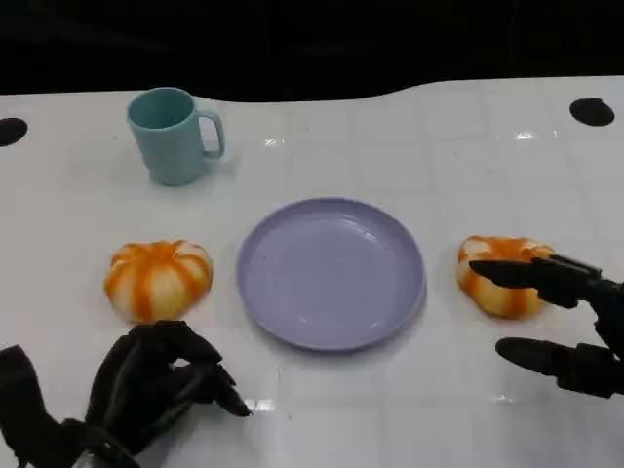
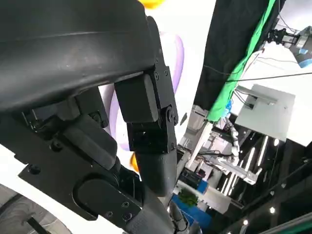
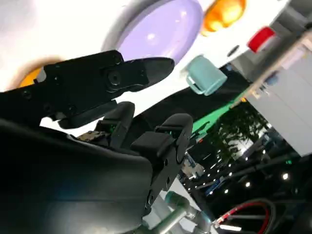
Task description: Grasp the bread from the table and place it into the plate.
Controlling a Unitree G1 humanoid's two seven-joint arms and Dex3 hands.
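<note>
Although the white table (image 1: 390,146) gave me wide open room on every side, with its far edge well beyond the things and the teal mug (image 1: 174,135) standing apart at the back left, I judged the real trouble lay lower down. My worry with the lavender plate (image 1: 331,271) at the centre was its raised rim: a bread dragged instead of lifted could catch on it and shove the plate off toward the other side.

Two orange-striped breads lay on the table, one either side of the plate, both outside it. At the right bread (image 1: 501,274), my right hand (image 1: 565,327) had its fingers spread wide, holding nothing, one finger reaching over the bun's top; closing too early would, I thought, pinch the crown and roll it away toward the table's right edge. The left bread (image 1: 159,279) sat untouched. My left hand (image 1: 156,380) rested just before it, fingers curled in on nothing.
</note>
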